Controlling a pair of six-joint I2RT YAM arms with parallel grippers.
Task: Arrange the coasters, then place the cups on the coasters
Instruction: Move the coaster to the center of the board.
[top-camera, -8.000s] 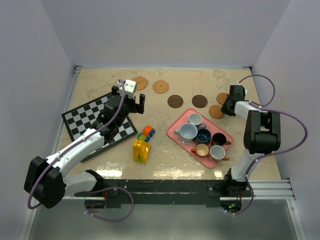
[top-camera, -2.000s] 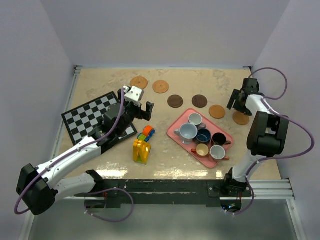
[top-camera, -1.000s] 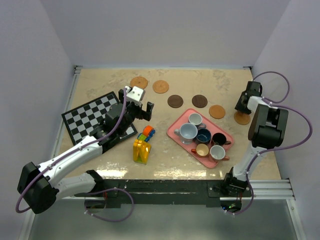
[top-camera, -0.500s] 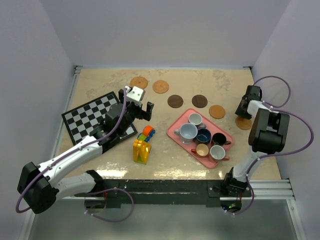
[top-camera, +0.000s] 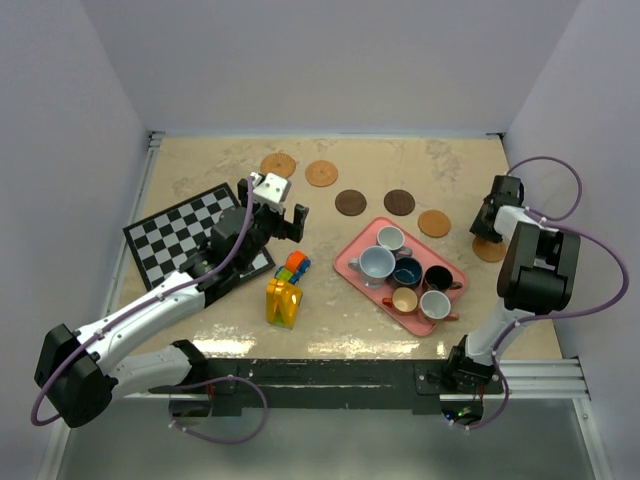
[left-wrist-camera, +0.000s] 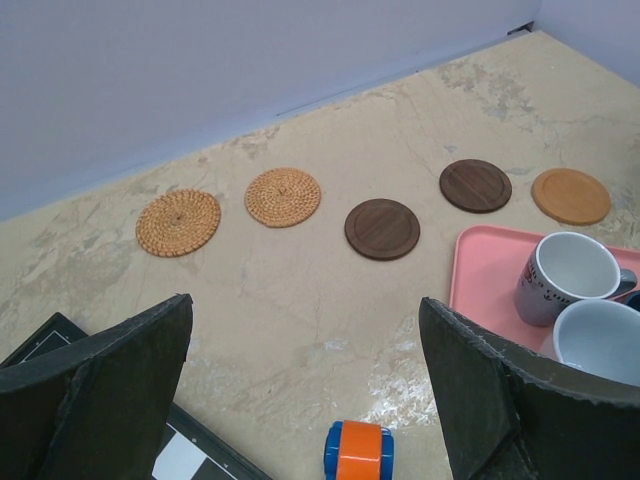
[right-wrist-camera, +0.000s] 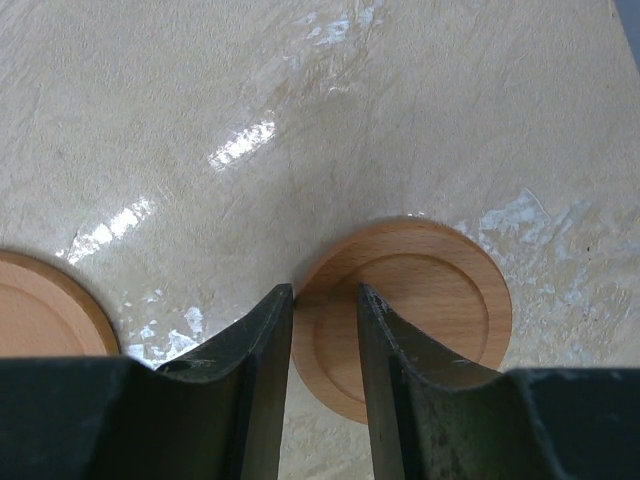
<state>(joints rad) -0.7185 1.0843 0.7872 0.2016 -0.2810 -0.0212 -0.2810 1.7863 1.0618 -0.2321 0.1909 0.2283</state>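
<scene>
**Right gripper (right-wrist-camera: 322, 300) astride the last coaster (right-wrist-camera: 420, 300)**

Read the table (top-camera: 200, 170) from above as a clock, with twelve at the far wall. Its top is beige, marbled and glossy.

Nearest, at seven, stand boxy toy blocks (top-camera: 284, 300) of shiny yellow and orange plastic. At four lies the pink tray (top-camera: 348, 258), a smooth rounded rectangle set cornerwise. It holds six glazed, round-mouthed cups, all upright. A tan cup (top-camera: 404, 299) and a pale cup (top-camera: 434, 305) sit nearest. A navy cup (top-camera: 407, 271) and a black cup (top-camera: 440, 278) sit mid-tray. A wide pale blue cup (top-camera: 373, 263) and a grey-white cup (top-camera: 390, 238) sit farthest. At nine lies a flat checkerboard (top-camera: 170, 235) of black and white squares.

The left gripper (top-camera: 275, 218) hangs by the board's right edge. Its dark, rough-faced fingers (left-wrist-camera: 110, 390) are spread wide and hold nothing.

Beyond, the discs run in a bent line from eleven round to three. First come a straw coaster (top-camera: 278, 164) and a second straw coaster (top-camera: 321, 173), both coiled and woven. Next are a dark coaster (top-camera: 350, 203) and a second dark coaster (top-camera: 399, 202), smooth brown wood. Then comes a tan coaster (top-camera: 434, 223) of pale wood.

The last coaster is also pale wood, with a raised turned rim. It lies at three, apart from its tan neighbour. The right gripper points down at it with its jaws narrowly parted across the rim. One finger is outside the edge, the other over the disc's top. I cannot tell whether they pinch it.
</scene>
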